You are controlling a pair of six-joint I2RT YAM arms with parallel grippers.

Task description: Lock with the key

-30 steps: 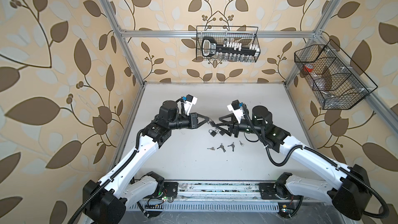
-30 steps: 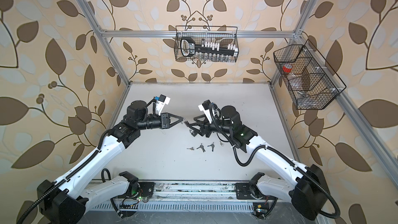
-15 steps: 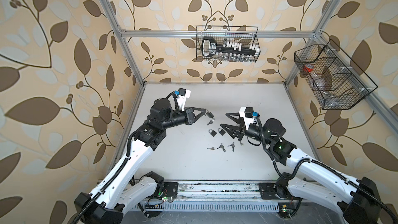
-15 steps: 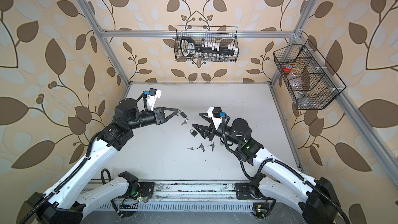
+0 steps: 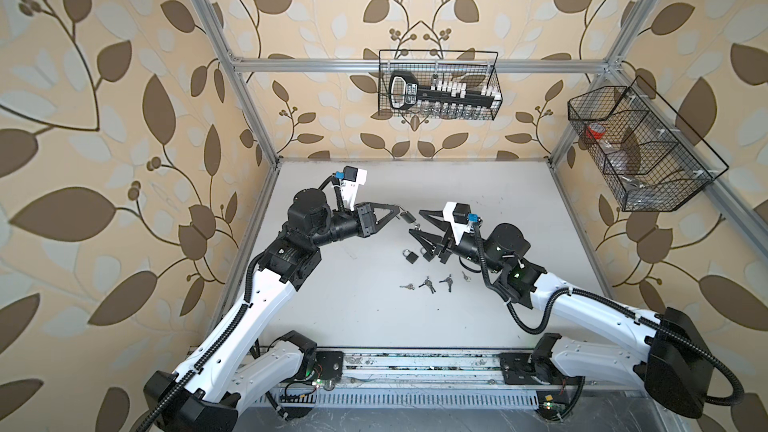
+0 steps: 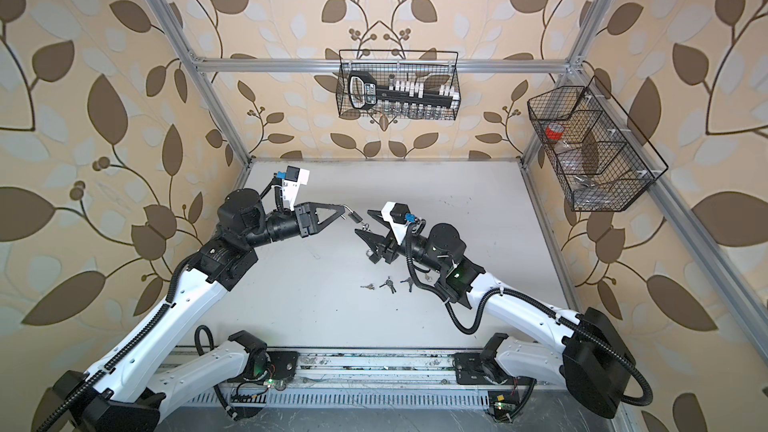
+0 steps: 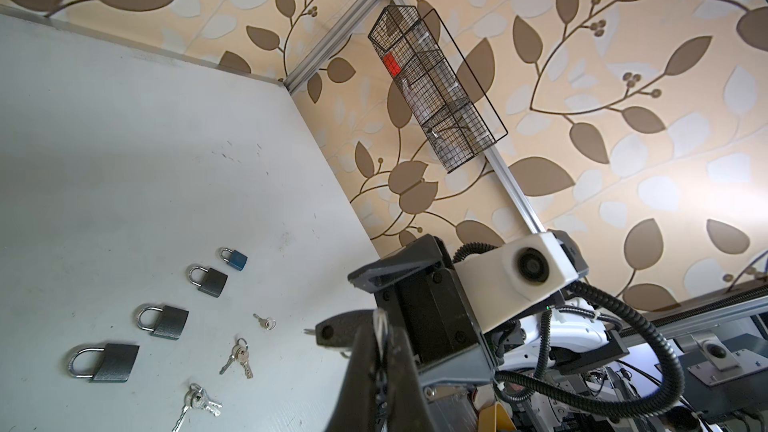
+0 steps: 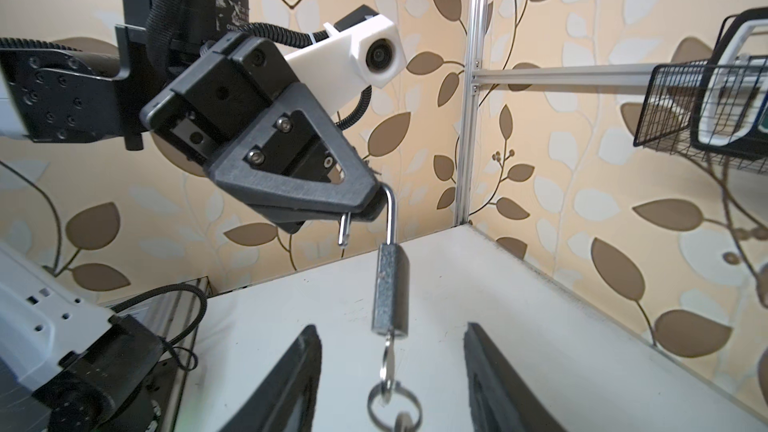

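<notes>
A small grey padlock hangs in the air by its open shackle, which my left gripper is shut on. It shows in both top views above the white table. In the left wrist view its body sticks out past my shut left gripper. A key sits in its lower end with a ring dangling. My right gripper stands open, one finger on each side of the key and ring, touching neither.
More padlocks lie on the table: a blue one and three grey ones. Loose key bunches lie in front of them. Wire baskets hang on the back wall and the right wall.
A second ago both grippers met low over the padlocks. The left has since lifted the padlock up and back; the right drew away to the right, then came in around the hanging key.
</notes>
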